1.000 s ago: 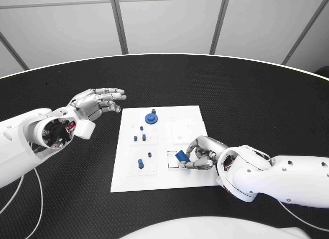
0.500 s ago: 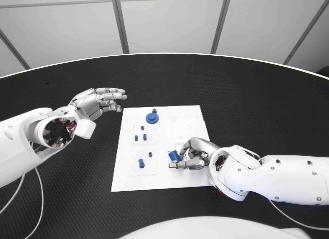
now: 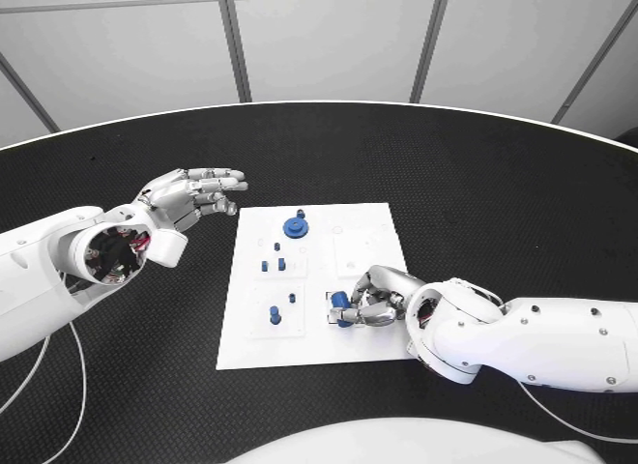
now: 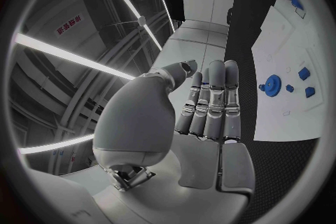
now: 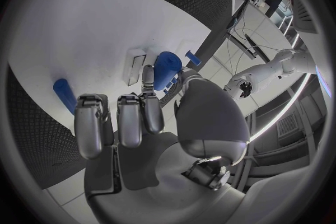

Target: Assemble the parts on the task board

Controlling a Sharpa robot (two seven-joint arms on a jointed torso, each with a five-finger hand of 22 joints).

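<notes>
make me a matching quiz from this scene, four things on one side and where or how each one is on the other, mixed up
Things:
1. left hand
2. right hand
3. blue gear
4. white board

States:
A. lies flat in the middle of the black table
B. holds a blue part over the board's near end
C. sits near the board's far end
D. hovers off the board's far left corner, holding nothing

Pairs: 1-D, 2-B, 3-C, 4-A

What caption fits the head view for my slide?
Right hand holds a blue part over the task board; left hand open beside it.
</notes>
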